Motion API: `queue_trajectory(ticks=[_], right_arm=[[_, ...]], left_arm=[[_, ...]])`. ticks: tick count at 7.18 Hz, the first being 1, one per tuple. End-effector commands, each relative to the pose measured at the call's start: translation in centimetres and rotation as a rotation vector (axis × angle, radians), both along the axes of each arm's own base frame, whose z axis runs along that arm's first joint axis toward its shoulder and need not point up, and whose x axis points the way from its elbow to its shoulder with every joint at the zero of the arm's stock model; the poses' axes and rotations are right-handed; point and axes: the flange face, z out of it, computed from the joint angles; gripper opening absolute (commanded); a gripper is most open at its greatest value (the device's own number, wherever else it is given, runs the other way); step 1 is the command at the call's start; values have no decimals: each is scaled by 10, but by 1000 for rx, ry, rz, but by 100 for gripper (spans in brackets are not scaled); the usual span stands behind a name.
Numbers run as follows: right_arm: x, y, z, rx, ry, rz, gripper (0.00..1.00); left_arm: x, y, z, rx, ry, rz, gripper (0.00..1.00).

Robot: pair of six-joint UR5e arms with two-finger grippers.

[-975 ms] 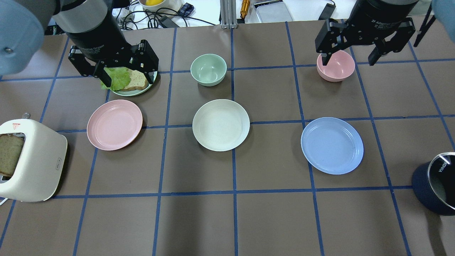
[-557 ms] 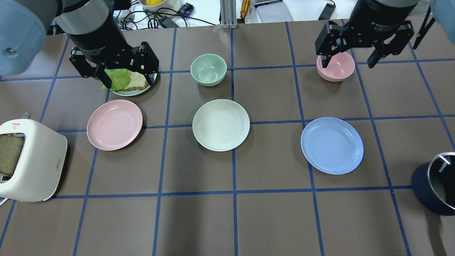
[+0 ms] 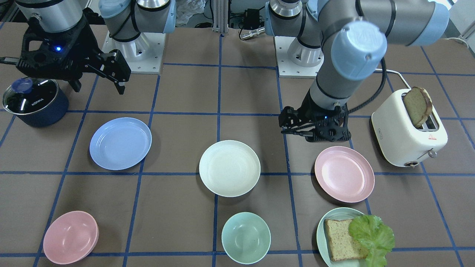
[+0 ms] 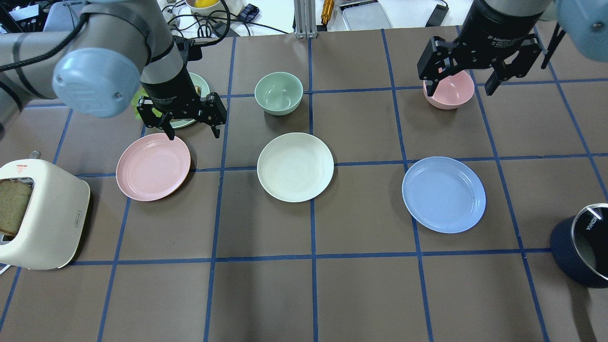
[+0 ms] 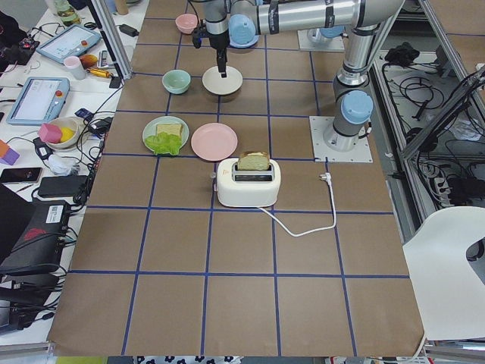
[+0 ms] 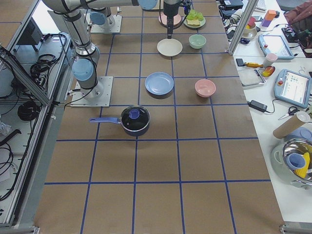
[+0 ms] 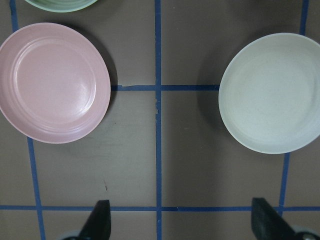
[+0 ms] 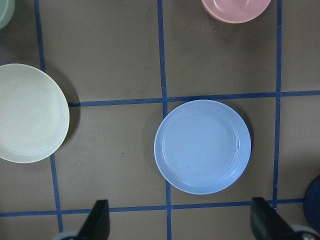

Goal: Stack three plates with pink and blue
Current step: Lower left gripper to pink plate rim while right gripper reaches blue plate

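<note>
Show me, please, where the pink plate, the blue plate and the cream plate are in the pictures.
pink plate (image 4: 153,166), overhead exterior view, on its flat centre.
blue plate (image 4: 443,194), overhead exterior view, on its flat centre.
cream plate (image 4: 295,166), overhead exterior view, on its flat centre.

Colour-wise the three plates are plain matte pastels: a pale pink plate (image 4: 153,166), a cream-white plate (image 4: 295,166) and a light blue plate (image 4: 443,194). The table (image 4: 361,294) is flat brown with a grid of blue tape lines. Other stuff: a mint-green bowl (image 4: 278,93), a pink bowl (image 3: 70,237), a cream-white toaster (image 4: 47,223) and a dark navy pot (image 3: 41,113).
</note>
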Motion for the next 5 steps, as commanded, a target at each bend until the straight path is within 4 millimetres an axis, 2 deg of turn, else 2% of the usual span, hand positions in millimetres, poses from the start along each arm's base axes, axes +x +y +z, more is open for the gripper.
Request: queue_trajectory(ticks=[1,2,3,4,5], right_arm=[[-52,-21,-44,76,-11,-26,100],[-107,-23,-81,149,-38,-48,100],[-138,-26,-107,114,-39,-92,100],[-149,-28,-149,103,-31,-109,100],[-156,-23,-183,81,-22,-105,100]], left_arm=[[25,-27,-84,0,-62,-80,100],[41,-26,-119,48,-60,-56,100],[60,-28,-139,82,-59,-30,100],[67,-33,-152,84,-87,-28,93],[68,-40,-163,66,-96,-34,70]])
